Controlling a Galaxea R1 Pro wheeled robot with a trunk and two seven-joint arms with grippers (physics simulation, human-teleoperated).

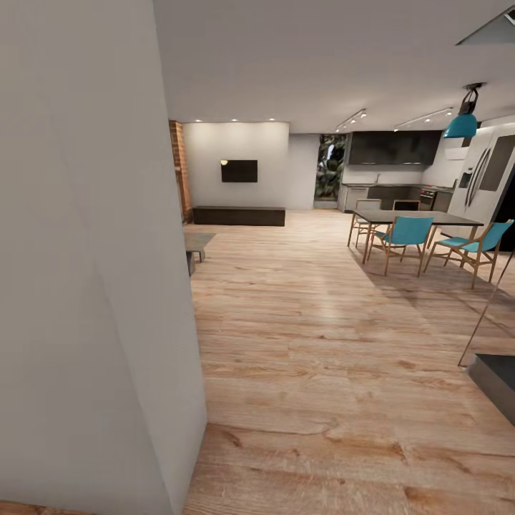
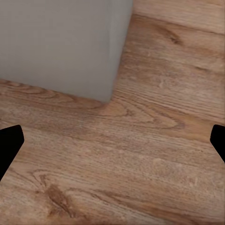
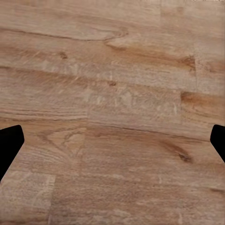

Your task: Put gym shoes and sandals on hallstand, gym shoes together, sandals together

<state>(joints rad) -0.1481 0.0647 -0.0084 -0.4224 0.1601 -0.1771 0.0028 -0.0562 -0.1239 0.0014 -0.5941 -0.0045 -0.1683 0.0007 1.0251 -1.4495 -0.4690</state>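
Light brown wood-plank floor [image 1: 322, 343] runs from me into an open living and dining room. The gym shoes, the sandals and the hallstand are out of view. My left gripper [image 2: 112, 143] is open, its dark fingertips [image 2: 9, 140] wide apart above bare planks beside a pale grey wall corner [image 2: 61, 42]. Over bare floor [image 3: 112, 108], my right gripper [image 3: 112, 143] is open too, with its fingertips [image 3: 9, 143] at the picture's two sides and nothing between them.
A pale grey wall [image 1: 86, 272] stands close on my left. A dining table [image 1: 415, 218] with teal chairs [image 1: 408, 236] is at the right, a dark low object [image 1: 497, 379] near right, a low TV bench [image 1: 239, 216] far back.
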